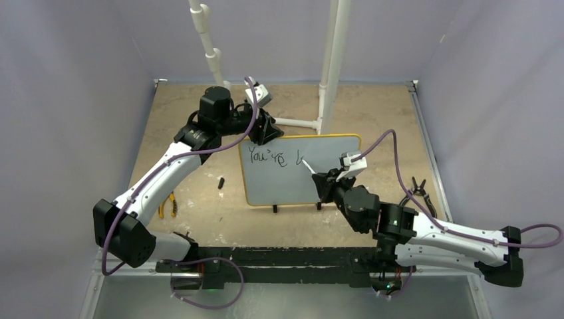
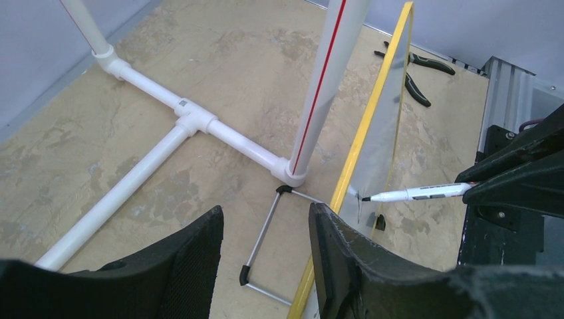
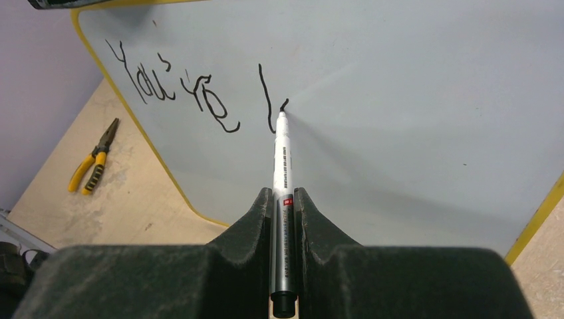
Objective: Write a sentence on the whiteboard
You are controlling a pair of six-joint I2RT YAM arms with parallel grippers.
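Two robot arms work on a whiteboard (image 1: 282, 183) that stands upright on its black feet (image 1: 275, 209) near the middle of the worktop (image 1: 199, 219), seen from above. The left gripper (image 1: 261, 133) sits at its upper left corner and the right gripper (image 1: 320, 177) presses a marker (image 1: 308, 166) to its face. Yellow-handled pliers (image 1: 167, 205) lie toward the worktop's left edge, black pliers (image 1: 418, 193) toward its right.

From the left wrist, the fingers (image 2: 193, 259) stand partly apart and clamp nothing. The yellow frame (image 2: 372, 113) runs just beside one of them, and whether they touch cannot be told. The whiteboard is thin, stiff and probably light, and it looks apt to tip on such slim feet, so the frame's top corner seems the place to steady it.

From the right wrist, the jaws are closed on the marker's barrel and its tip touches the whiteboard. The sentence (image 3: 199, 100) reads "You're l", with a further stroke begun. The marker's red label and print are too small to read.
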